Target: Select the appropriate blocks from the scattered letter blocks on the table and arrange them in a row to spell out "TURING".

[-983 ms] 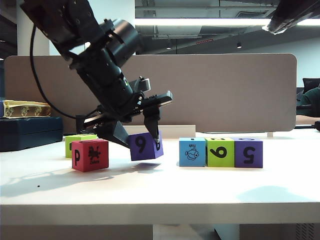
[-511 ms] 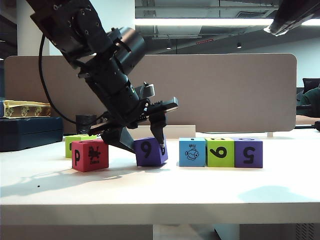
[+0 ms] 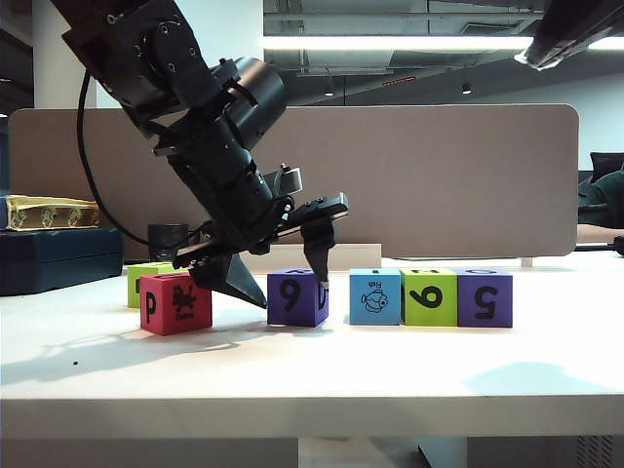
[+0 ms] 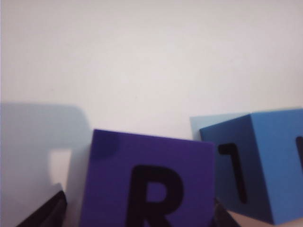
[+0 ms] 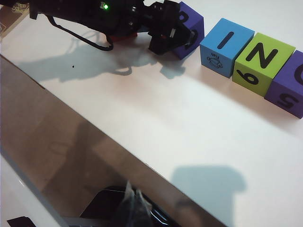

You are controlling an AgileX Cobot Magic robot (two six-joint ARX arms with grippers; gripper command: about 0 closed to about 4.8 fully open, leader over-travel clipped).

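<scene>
While left end effector (image 3: 283,278) straddles purple R block (image 3: 297,297), fingers spread, not pinching, block sits flat on white bench (image 3: 312,370). Just right, small gap, then row touching: blue block (image 3: 375,296), green block (image 3: 429,297), purple block (image 3: 485,297). Left: red block (image 3: 175,303), lime block (image 3: 146,278) behind it. Right end effector raised at upper right, partly in sight; shut, empty.

Six letter blocks stood on the table (image 3: 322,375): two purple, one (image 3: 297,297) at about nine o'clock of the blue and one (image 3: 485,297) at the row's three o'clock end; two lime green (image 3: 430,297) (image 3: 146,278); one red (image 3: 175,303); one blue (image 3: 375,296). Two grippers: both at least partly in view.
</scene>
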